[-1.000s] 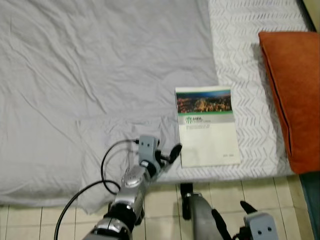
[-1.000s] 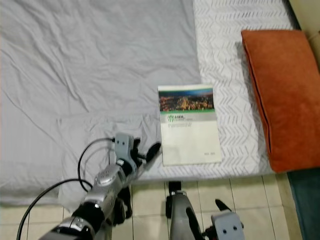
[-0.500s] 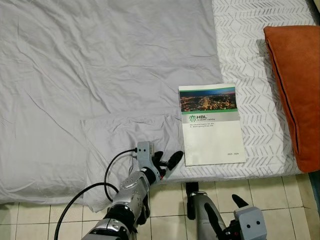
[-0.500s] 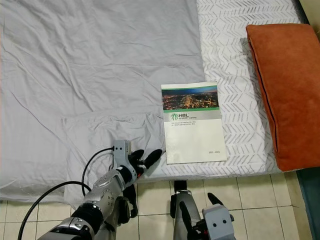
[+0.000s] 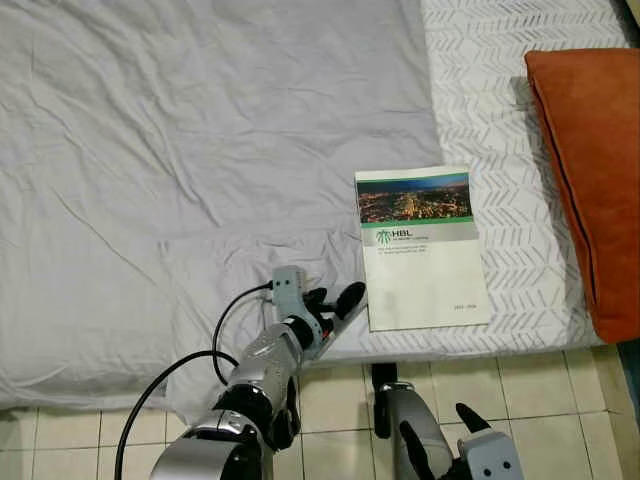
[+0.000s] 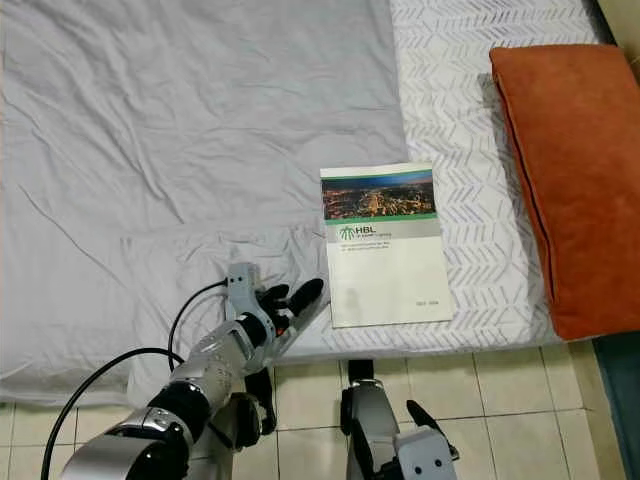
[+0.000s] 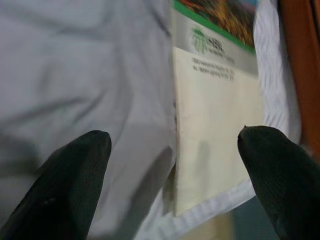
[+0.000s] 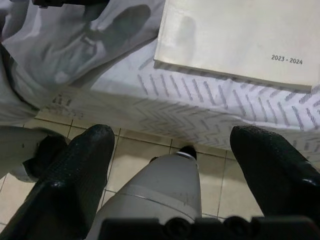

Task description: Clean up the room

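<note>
- Two fabrics cover the bed: a wrinkled, smooth grey sheet (image 5: 200, 130) fills the left and centre of the frame, and a white cover with a raised chevron weave (image 5: 500, 120) runs down the right.
- At lower centre, the left gripper (image 5: 335, 303) lies over the grey sheet's edge, its rounded black fingers (image 7: 75, 175) spread wide and holding nothing, tips just beside the booklet's lower left corner.
- Right of centre, the flat rectangular booklet (image 5: 420, 250) lies partly on the grey sheet and partly on the chevron cover, glossy city photo on top, cream below.
- At the bottom edge, the right gripper (image 5: 440, 440) hangs over pale floor tiles (image 5: 540, 400), fingers apart and empty.
- Far right, a plump rust-orange pillow (image 5: 590, 160) lies lengthwise.
</note>
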You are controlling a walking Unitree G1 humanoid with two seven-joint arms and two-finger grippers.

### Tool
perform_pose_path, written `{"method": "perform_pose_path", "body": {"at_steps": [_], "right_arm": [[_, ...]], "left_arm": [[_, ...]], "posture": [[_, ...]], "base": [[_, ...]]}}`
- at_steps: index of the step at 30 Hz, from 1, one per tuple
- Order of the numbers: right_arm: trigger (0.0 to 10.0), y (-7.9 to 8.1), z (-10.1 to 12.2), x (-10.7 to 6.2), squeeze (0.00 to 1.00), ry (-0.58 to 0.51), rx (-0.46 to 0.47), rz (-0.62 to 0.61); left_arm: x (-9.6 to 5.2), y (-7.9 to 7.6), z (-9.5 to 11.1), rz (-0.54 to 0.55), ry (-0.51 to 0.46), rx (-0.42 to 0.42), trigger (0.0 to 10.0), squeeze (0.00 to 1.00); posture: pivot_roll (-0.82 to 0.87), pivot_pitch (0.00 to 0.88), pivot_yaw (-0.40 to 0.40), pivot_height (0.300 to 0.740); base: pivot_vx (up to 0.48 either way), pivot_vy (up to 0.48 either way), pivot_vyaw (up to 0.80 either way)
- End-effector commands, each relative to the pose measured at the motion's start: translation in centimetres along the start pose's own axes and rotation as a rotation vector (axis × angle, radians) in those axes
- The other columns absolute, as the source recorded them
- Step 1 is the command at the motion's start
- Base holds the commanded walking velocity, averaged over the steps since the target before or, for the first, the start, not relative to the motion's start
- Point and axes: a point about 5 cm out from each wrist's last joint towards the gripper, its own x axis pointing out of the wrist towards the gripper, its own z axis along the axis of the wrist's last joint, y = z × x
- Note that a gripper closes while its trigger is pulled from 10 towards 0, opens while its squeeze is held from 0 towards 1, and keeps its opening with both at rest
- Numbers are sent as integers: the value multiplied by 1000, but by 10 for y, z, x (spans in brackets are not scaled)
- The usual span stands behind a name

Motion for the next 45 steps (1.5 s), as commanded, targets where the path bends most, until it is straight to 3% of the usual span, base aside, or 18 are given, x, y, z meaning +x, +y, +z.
{"method": "perform_pose_path", "body": {"at_steps": [1, 2, 3, 4, 6, 7, 8, 9, 10, 11, 14, 16, 17, 19, 24, 29, 40, 45], "right_arm": [[10000, 3, -9, -5, 0, 40, 37, -9], [10000, 0, -8, -1, 0, 28, 57, -27], [10000, 0, -8, -1, 0, 28, 57, -27], [10000, -7, -9, 8, 0, 14, 87, -61], [10000, -7, -9, 8, 0, 14, 87, -61], [10000, -12, -7, 14, 0, 3, 101, -83], [10000, -12, -7, 14, 0, 3, 101, -83], [10000, -27, 12, 28, 0, -82, 129, -151], [10000, -27, 12, 28, 0, -82, 129, -151], [10000, -35, 20, 34, 0, -121, 141, -177], [10000, -41, 29, 38, 0, -163, 143, -197], [10000, -54, 37, 50, 0, -204, 140, -214], [10000, -54, 37, 50, 0, -204, 140, -214], [10000, -63, 44, 58, 0, -233, 134, -220], [10000, -70, 53, 74, 0, -257, 118, -192], [10000, -68, 67, 91, 0, -295, 58, -141], [10000, -74, 61, 85, 0, -290, 37, -139], [10000, -69, 54, 92, 0, -259, 20, -132]], "left_arm": [[28, -76, -13, -178, 18, 83, 10000, 0], [24, -68, -9, -159, -5, 216, 10000, 0], [24, -68, -9, -159, -5, 216, 10000, 0], [14, -52, -5, -126, -37, 345, 10000, 0], [14, -52, -5, -126, -37, 345, 10000, 0], [5, -39, -2, -112, -50, 394, 10000, 0], [5, -39, -2, -112, -50, 394, 10000, 0], [-30, -6, 13, -64, -100, 497, 10000, 0], [-30, -6, 13, -64, -100, 497, 10000, 0], [-43, 2, 18, -35, -118, 532, 10000, 0], [-56, 8, 25, -4, -147, 544, 10000, 0], [-64, 13, 29, 75, -185, 546, 10000, 0], [-64, 13, 29, 75, -185, 546, 10000, 0], [-75, 19, 31, 178, -226, 539, 10000, 0], [-88, 25, 23, 248, -220, 499, 10000, 0], [-77, 29, 15, 238, -199, 448, 10000, 0], [-83, 22, 7, 188, -180, 478, 10000, 0], [-77, 27, 13, 199, -165, 509, 10000, 0]], "posture": [[-346, 583, 83, 740], [-310, 543, 102, 740], [-310, 543, 102, 740], [-272, 489, 121, 740], [-272, 489, 121, 740], [-242, 442, 131, 740], [-242, 442, 131, 740], [-188, 326, 144, 740], [-188, 326, 144, 740], [-171, 280, 140, 740], [-154, 234, 139, 740], [-133, 132, 108, 740], [-133, 132, 108, 740], [-123, 90, 79, 740], [-110, 56, 44, 740], [-130, 57, 33, 740], [-141, 74, 10, 740], [-129, 64, 22, 740]], "base": [[0, 0, 0], [0, 0, 0], [0, 0, 0], [0, 0, 0], [0, 0, 0], [0, 0, 0], [0, 0, 0], [0, 0, 0], [0, 0, 0], [0, 0, 0], [0, 0, 0], [0, 0, 0], [0, 0, 0], [0, 0, 0], [0, -94, 0], [0, -466, 0], [0, -456, 0], [49, -254, -793]]}}
